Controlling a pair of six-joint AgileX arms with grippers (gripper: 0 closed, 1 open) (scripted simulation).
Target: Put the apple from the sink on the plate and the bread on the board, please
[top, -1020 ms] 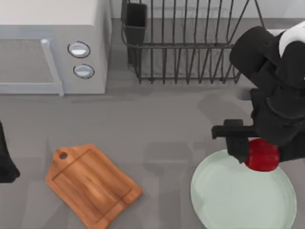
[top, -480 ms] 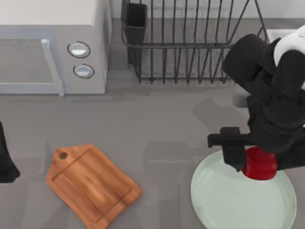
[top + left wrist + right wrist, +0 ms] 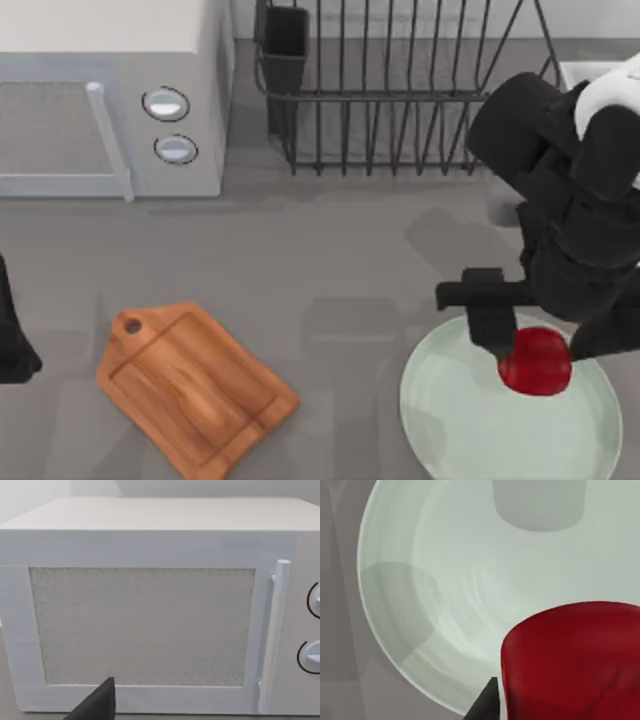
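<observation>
Nearest in the top view, the large round pale green plate lies on the grey table at the right, and the small glossy red apple sits over its upper part. The right gripper is just above it, one black finger against the apple's left side. Whether the claw pinches the apple or has spread off it, I cannot tell. In the right wrist view the apple is close under the camera with the plate's shallow rim beneath, and a dark fingertip beside the fruit.

To do this step well, I judge the apple should be let down until it rests on the plate, nearer the middle than the rim, then the claw opened slowly and lifted straight up so the rounded fruit does not roll.

On the left of the table lies the rectangular brown wooden cutting board, bare, its handle hole toward the back. The left arm is parked at the left edge, its wrist view facing the white microwave. At the back stand that microwave and a black wire dish rack.
</observation>
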